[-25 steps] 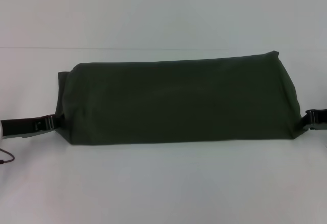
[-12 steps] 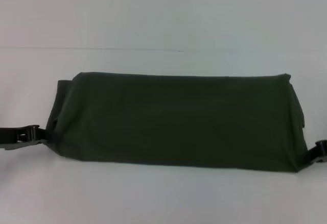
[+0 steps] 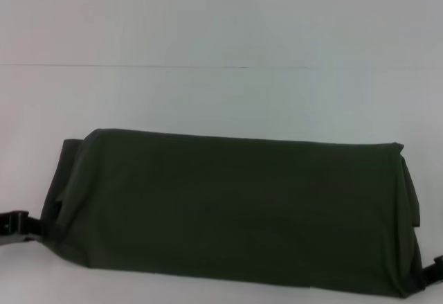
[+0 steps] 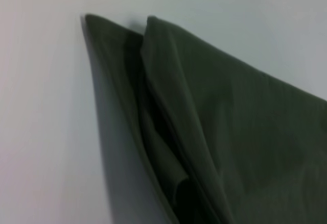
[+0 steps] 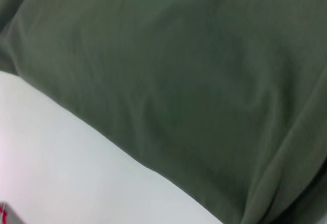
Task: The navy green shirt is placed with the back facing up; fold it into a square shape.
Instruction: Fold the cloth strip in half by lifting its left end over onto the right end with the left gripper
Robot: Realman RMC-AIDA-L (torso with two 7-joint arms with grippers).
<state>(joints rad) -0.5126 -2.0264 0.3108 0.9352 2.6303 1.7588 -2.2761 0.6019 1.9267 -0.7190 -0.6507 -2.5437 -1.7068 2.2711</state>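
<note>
The navy green shirt (image 3: pixel 235 214) lies as a long band across the near part of the white bench (image 3: pixel 221 96), plain side showing, its ends reaching almost from the left edge to the right edge of the head view. The left gripper (image 3: pixel 15 226) sits at the band's near-left end and the right gripper (image 3: pixel 436 268) at its near-right corner; whether either pair of closed jaws is pinching cloth I cannot tell, since only slivers of black show.

The step in hand looks like the whole folded shirt being drawn toward the robot. To do it well, both ends should travel level with each other (the far edge runs slightly askew now), with the cloth kept taut between them so the layers stay stacked without slack.

The left wrist view shows what the head view hides: at the left end the layers gape, with a loose tuck bunched between them. The right wrist view shows only smooth cloth meeting the bench, with faint creases.
</note>
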